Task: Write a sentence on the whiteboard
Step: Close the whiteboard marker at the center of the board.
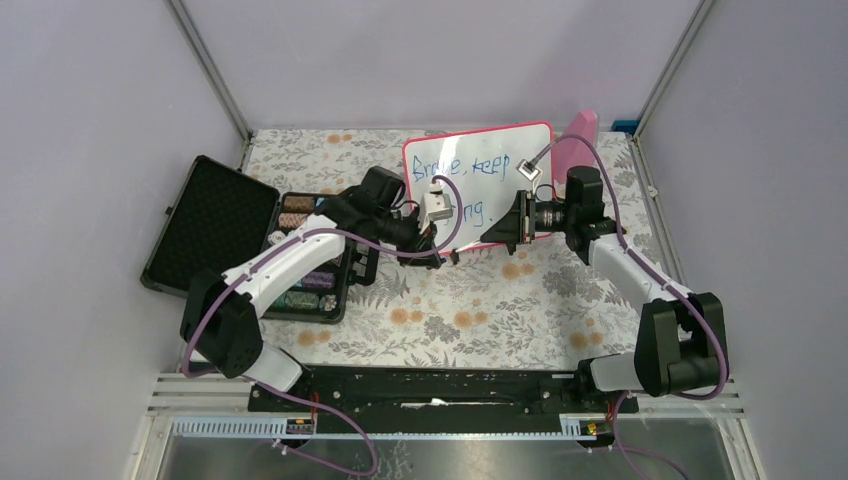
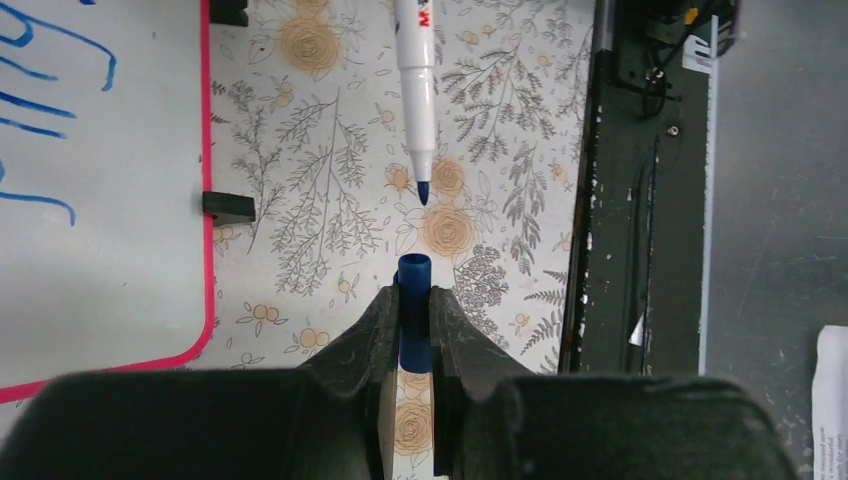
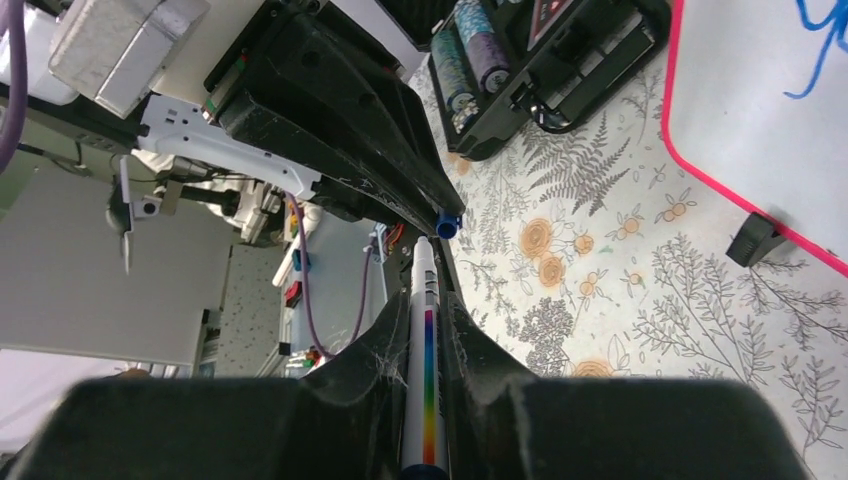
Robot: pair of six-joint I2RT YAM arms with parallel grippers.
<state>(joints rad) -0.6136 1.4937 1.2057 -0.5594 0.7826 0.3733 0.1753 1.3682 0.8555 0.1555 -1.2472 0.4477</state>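
Crossing in front of the whiteboard (image 1: pixel 500 150), the left arm covers part of the lower line of the sentence (image 1: pixel 470 168). From above, only "Brave, keep" and the end of a second line ("ng.") can be read in blue. The board stands at 12 o'clock on the floral table (image 1: pixel 450 310). In the left wrist view it is cut off at the frame's edge, with two black feet (image 2: pixel 228 207) showing. A pink paddle (image 1: pixel 582 130) at 1 o'clock is half hidden behind the board's corner.

From above, the fingers themselves are hard to make out between the cameras and cables. The left gripper (image 2: pixel 414 300) is clamped tight on a blue cap (image 2: pixel 414 268), whose open end points toward 12 o'clock in its wrist view. The right gripper (image 3: pixel 428 300) is closed around a white marker (image 3: pixel 428 370) with a rainbow stripe. The marker's blue tip hangs just apart from the cap's mouth, roughly in line with it.

At 9 o'clock an open black case (image 1: pixel 205 225) lies flat with its foam-lined lid thrown back. Its tray holds rows of brown, purple and teal cylinders (image 1: pixel 300 290). Whether these are spools or stacked discs cannot be told.
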